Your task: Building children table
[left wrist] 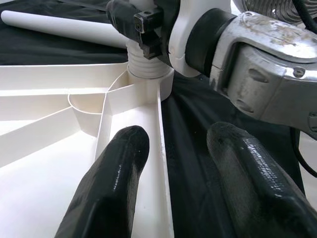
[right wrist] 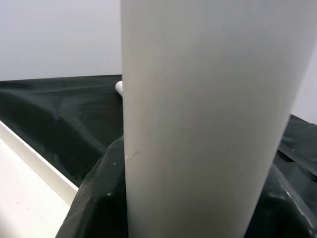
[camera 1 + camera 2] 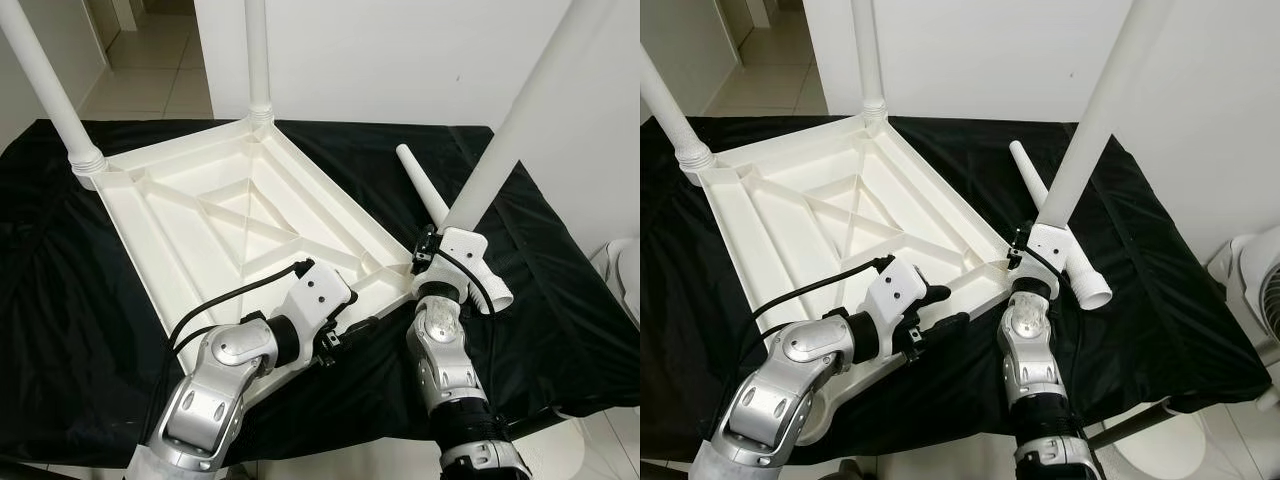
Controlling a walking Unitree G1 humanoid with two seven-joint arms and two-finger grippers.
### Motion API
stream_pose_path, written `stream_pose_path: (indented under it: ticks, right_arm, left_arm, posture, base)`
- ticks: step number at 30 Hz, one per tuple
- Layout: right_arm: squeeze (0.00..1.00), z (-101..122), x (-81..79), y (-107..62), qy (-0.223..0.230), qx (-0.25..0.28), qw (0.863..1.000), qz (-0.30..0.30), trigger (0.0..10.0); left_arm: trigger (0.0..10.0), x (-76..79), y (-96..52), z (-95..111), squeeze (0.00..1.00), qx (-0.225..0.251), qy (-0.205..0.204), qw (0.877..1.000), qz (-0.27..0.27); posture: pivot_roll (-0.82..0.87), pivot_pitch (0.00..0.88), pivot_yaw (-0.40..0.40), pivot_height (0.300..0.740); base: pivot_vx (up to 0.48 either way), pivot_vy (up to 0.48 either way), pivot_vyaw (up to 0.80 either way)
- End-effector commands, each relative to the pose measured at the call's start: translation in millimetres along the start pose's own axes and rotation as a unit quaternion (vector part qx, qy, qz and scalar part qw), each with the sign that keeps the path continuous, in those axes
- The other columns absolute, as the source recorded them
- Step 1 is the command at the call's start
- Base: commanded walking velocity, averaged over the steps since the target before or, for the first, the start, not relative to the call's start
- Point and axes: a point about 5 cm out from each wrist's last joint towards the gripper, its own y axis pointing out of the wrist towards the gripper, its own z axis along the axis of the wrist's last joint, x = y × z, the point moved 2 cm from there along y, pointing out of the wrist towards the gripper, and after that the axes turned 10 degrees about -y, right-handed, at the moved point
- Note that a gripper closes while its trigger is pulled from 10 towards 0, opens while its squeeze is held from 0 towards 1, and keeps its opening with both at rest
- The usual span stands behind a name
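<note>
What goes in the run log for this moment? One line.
stage: third leg into corner socket | right gripper: shut on leg | left gripper: open, straddling tabletop rim | loose leg: on cloth

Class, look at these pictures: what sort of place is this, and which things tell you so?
Probably a room in a home: a tiled floor leads off past white walls, and a fan stands beside the black-covered table.
</note>
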Motion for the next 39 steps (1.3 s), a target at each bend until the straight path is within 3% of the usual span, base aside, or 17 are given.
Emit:
stream_pose_path:
  ticks: [1,9,10,11,12,20,21,28,39]
  right_arm:
    - [0.00,-55.9,19.9,-14.4,-0.050,-0.119,0.991,-0.025,10.0]
    - [0.03,-52.9,21.4,-16.9,-0.032,-0.105,0.993,-0.033,10.0]
    - [0.64,-50.0,20.2,-17.1,-0.022,-0.096,0.995,-0.028,10.0]
    - [0.64,-50.0,20.2,-17.1,-0.022,-0.096,0.995,-0.028,10.0]
    - [1.00,-47.6,19.0,-17.4,-0.010,-0.088,0.996,-0.024,10.0]
    - [1.00,-37.7,19.9,-13.9,0.000,-0.058,0.998,-0.021,10.0]
    - [0.00,-35.4,21.0,-11.9,-0.008,-0.051,0.998,-0.019,10.0]
    - [0.00,-26.1,24.0,-1.9,-0.009,-0.021,1.000,0.012,10.0]
    - [0.00,-9.8,25.0,10.3,0.007,0.026,0.991,0.132,10.0]
  left_arm:
    - [10.0,-6.2,0.9,-2.9,0.00,0.005,-0.005,0.999,0.052]
    - [10.0,-5.6,0.4,-3.3,0.00,0.004,-0.007,0.999,0.053]
    - [10.0,-5.6,0.4,-3.3,0.00,0.004,-0.008,0.999,0.053]
    - [10.0,-5.6,0.4,-3.3,0.00,0.004,-0.008,0.999,0.053]
    - [10.0,-5.6,0.3,-3.3,0.00,0.004,-0.008,0.999,0.053]
    - [10.0,-5.9,0.9,-3.0,0.00,0.006,-0.008,0.999,0.054]
    - [10.0,-5.9,1.2,-2.8,0.00,0.006,-0.009,0.999,0.053]
    - [10.0,-5.8,2.0,-2.2,0.00,0.007,-0.009,0.999,0.053]
    - [10.0,-5.8,2.0,-2.2,0.00,0.008,-0.009,0.998,0.054]
  posture:
    - [0.10,0.059,-0.004,0.740]
    - [0.10,0.073,-0.003,0.740]
    - [0.10,0.073,-0.003,0.740]
    - [0.10,0.073,-0.003,0.740]
    - [0.10,0.075,-0.001,0.740]
    - [0.10,0.074,-0.002,0.740]
    - [0.10,0.073,-0.002,0.740]
    - [0.09,0.072,-0.003,0.740]
    - [0.09,0.073,-0.006,0.740]
  base:
    - [0.000,0.000,0.00]
    - [0.000,0.000,0.00]
    - [0.000,0.000,0.00]
    - [0.000,0.000,0.00]
    - [0.000,0.000,0.00]
    - [0.000,0.000,0.00]
    - [0.000,0.000,0.00]
    - [0.000,0.000,0.00]
    - [0.000,0.000,0.00]
